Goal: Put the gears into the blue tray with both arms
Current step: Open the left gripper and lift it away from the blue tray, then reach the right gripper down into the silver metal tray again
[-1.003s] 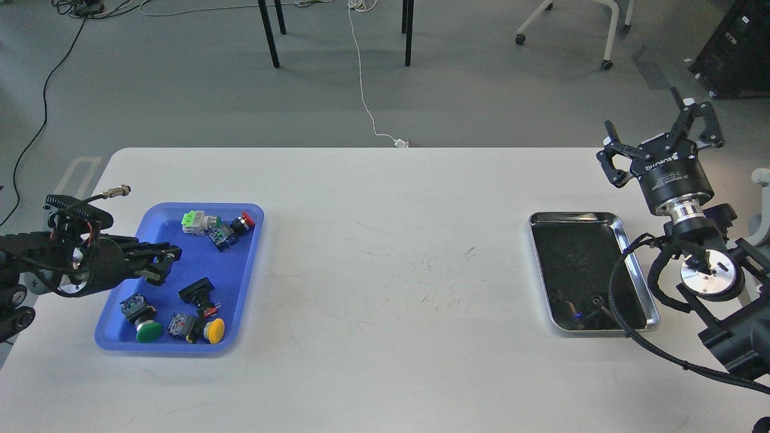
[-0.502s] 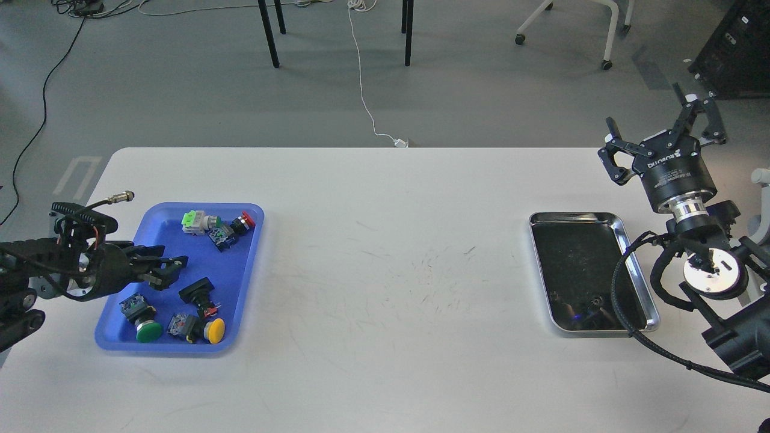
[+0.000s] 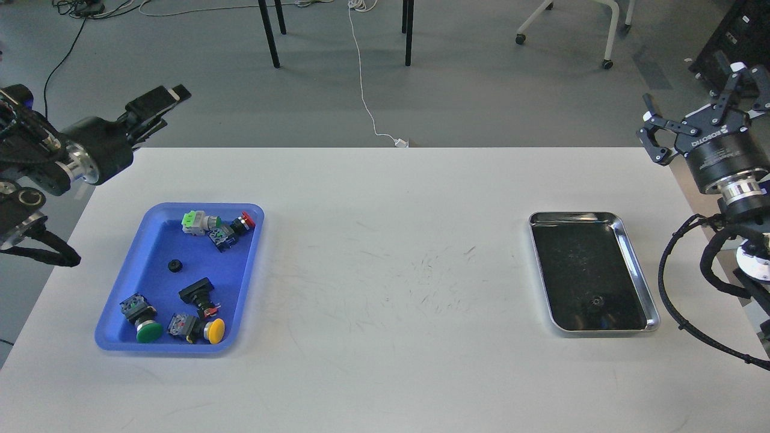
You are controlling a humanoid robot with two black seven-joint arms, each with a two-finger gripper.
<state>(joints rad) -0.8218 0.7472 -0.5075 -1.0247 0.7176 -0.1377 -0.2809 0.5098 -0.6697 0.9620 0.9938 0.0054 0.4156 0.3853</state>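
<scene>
One gear (image 3: pixel 175 266) lies flat in the middle of the blue tray (image 3: pixel 150 240), apart from the push-button switches (image 3: pixel 218 226) around it. A second gear (image 3: pixel 597 300) lies in the steel tray (image 3: pixel 633 264) on the right of the bench (image 3: pixel 385 252). Our left gripper (image 3: pixel 157 106) is lifted well above and behind the blue tray, and we cannot tell if its fingers are together. Our right gripper (image 3: pixel 701 102), far behind the steel tray, has its fingers spread and holds nothing.

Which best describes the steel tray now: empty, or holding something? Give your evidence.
Holding something. One small dark gear lies on the dark bottom of the steel tray, near its front end; nothing else shows inside.
</scene>
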